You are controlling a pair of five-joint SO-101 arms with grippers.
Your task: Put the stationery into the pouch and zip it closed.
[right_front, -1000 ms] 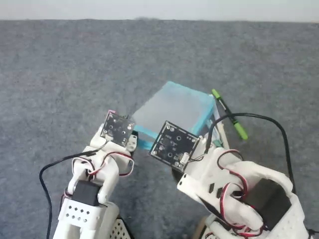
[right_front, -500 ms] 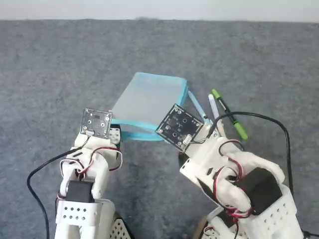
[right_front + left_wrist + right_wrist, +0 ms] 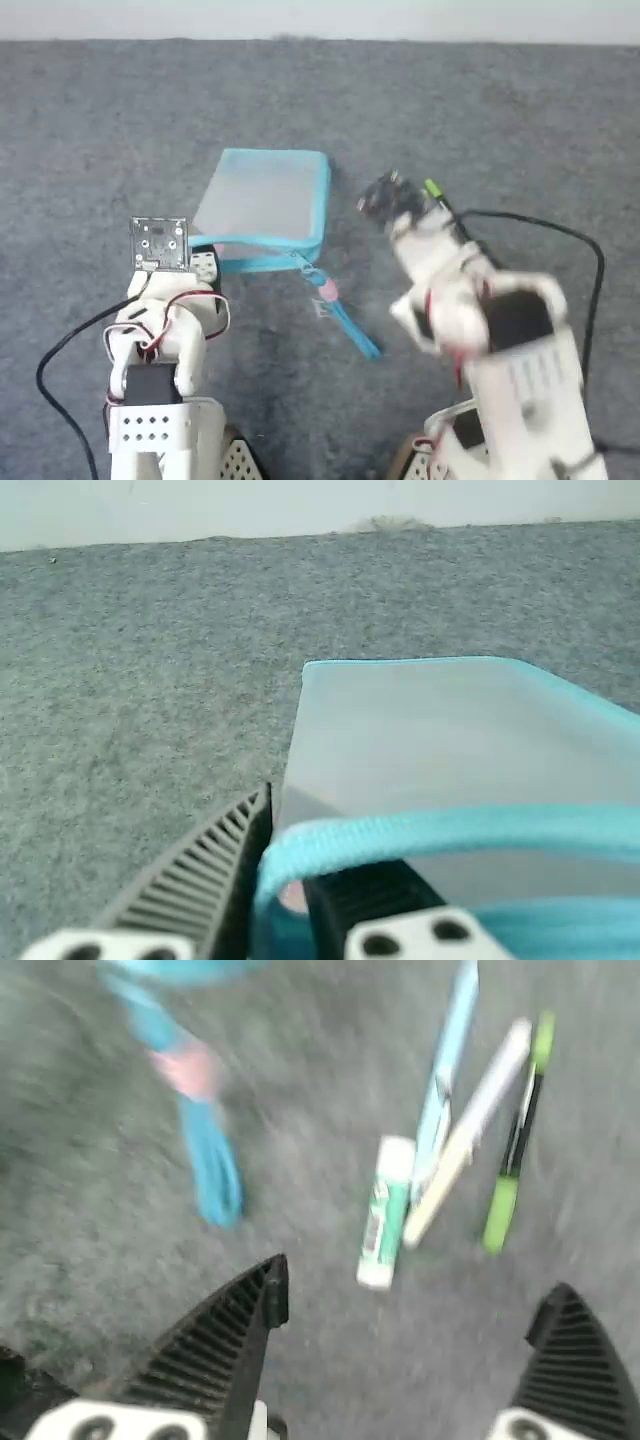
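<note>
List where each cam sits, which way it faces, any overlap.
High view: fixed above, behind the arms, looking down on the table; left arm, right arm show.
Left wrist view: on that wrist, facing along the left tool, shut on the pouch.
Right wrist view: on that wrist, facing down past the open right tool at glue stick, green pen.
Shared: pouch, high and left wrist; green pen, high and right wrist.

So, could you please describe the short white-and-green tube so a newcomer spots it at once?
On the grey carpet, beside the blue strap, lies a cluster of stationery. The tube is on the strap's side of it: stubby, white with a green label, while its neighbours are long, slim pens.
</note>
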